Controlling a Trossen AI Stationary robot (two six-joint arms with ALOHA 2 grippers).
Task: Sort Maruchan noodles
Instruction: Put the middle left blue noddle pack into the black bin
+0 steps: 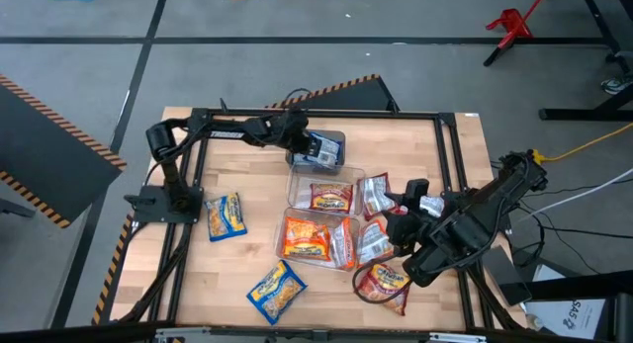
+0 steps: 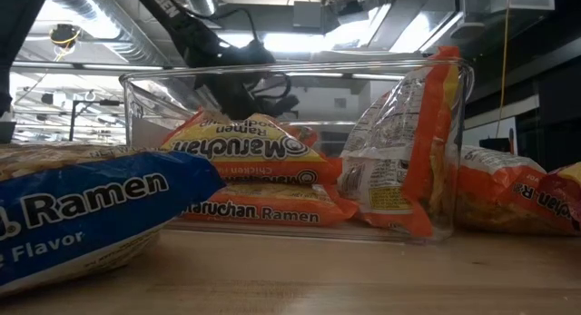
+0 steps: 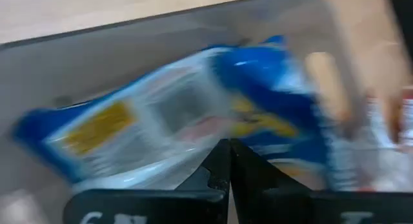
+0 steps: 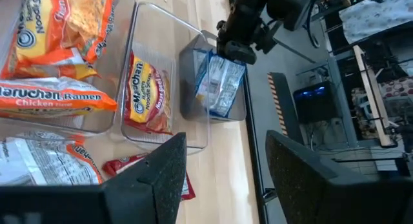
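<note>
Three clear bins (image 1: 297,188) crowd the table's middle. Bare wood (image 1: 247,180) lies open on the left of the bins, broken only by two blue packets (image 1: 226,216). Right of the bins, loose packets (image 1: 373,242) block passage.

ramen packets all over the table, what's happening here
A two-armed robot is sorting Maruchan ramen packets into clear bins. The left gripper is shut and empty over a blue packet in the far bin. The middle bin holds a red packet; the near bin holds orange packets. The right gripper waits open near the table's right side. Two blue packets and some red ones are still loose on the table.
</note>
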